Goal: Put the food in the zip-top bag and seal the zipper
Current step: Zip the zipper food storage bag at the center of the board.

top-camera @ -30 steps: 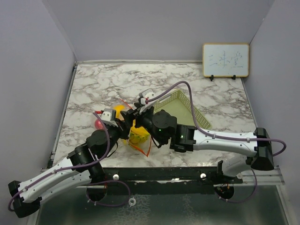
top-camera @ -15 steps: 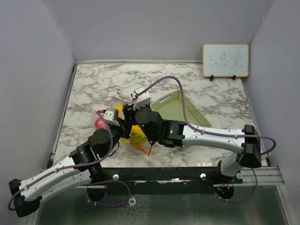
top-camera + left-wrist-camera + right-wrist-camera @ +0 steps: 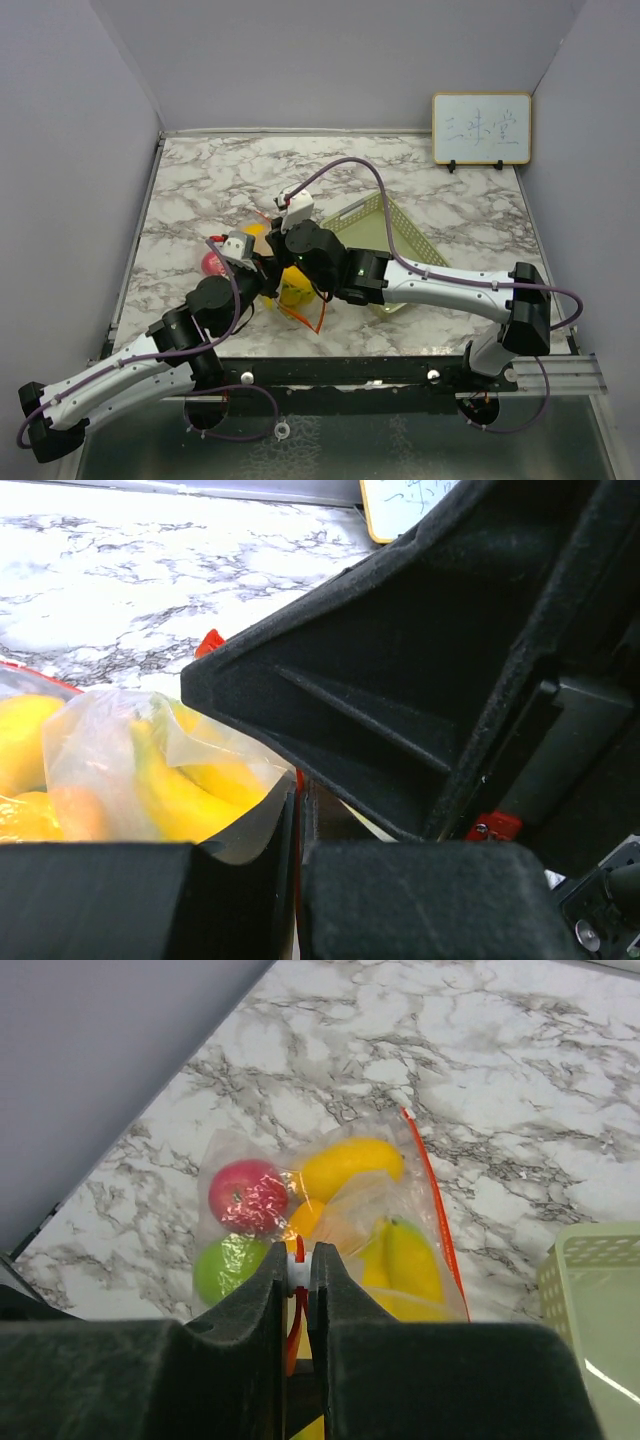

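**Sealing pass on loaded bag, both grippers at the mouth**

Marble table point(image 3: 200, 180), grey walls, whiteboard point(image 3: 481, 128) back right, green tray point(image 3: 405, 240) right of centre. Left of tray, flat on table: bag point(image 3: 345, 1210) with food point(image 3: 352, 1165) inside (bananas, red and green round pieces, some orange). None seen loose outside. Zipper point(image 3: 435, 1210) along bag edge nearest tray.

Right gripper point(image 3: 297, 1270): jaws pinched nearly closed on red strip, small white bit between them. Left gripper point(image 3: 298, 820): jaws narrow, clamped on clear film with a sliver of red in the gap. Wrists crowded together over bag in top view.

Judged step: running zipper closed. Cannot tell how much of it is sealed.

Possible trouble:
- Pinch sliding off thin strip, leaving part of mouth open.
- Left hold slipping on slick film, so whole bag drags along instead of sealing.
- Banana just beside strip getting caught in the track and blocking closure.
- Film bunching between jaws, causing a skipped section.
- Wrist-to-wrist contact, given tight spacing.
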`<control>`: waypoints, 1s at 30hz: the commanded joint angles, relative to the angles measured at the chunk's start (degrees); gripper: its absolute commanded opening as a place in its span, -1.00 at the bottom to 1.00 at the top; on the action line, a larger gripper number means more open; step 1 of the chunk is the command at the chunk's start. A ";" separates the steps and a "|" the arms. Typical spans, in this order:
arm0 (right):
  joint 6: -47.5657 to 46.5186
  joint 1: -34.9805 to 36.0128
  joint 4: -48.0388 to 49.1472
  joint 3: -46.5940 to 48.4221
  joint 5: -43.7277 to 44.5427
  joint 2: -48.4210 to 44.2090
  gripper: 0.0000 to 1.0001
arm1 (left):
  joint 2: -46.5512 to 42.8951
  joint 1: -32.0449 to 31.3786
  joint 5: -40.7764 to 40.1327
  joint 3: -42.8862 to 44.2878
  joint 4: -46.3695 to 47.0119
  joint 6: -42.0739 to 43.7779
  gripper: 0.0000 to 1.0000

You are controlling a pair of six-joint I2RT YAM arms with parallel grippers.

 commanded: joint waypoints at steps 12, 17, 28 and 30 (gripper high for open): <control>-9.19 -3.68 1.06 -7.87 -14.48 -16.50 -0.95 | -4.69 -0.10 8.14 11.83 -8.20 7.58 0.78; -15.54 -4.03 0.98 -8.46 -25.44 -22.01 -0.95 | -10.14 -0.10 19.92 14.70 -8.40 15.49 0.98; -25.31 -4.02 -0.99 -9.53 -46.86 -27.62 -0.95 | -6.80 -0.10 43.27 13.17 -6.57 30.20 0.97; -26.54 -4.04 -2.09 -9.26 -50.17 -27.86 -0.95 | -4.55 -0.10 44.32 12.98 -6.50 30.76 0.96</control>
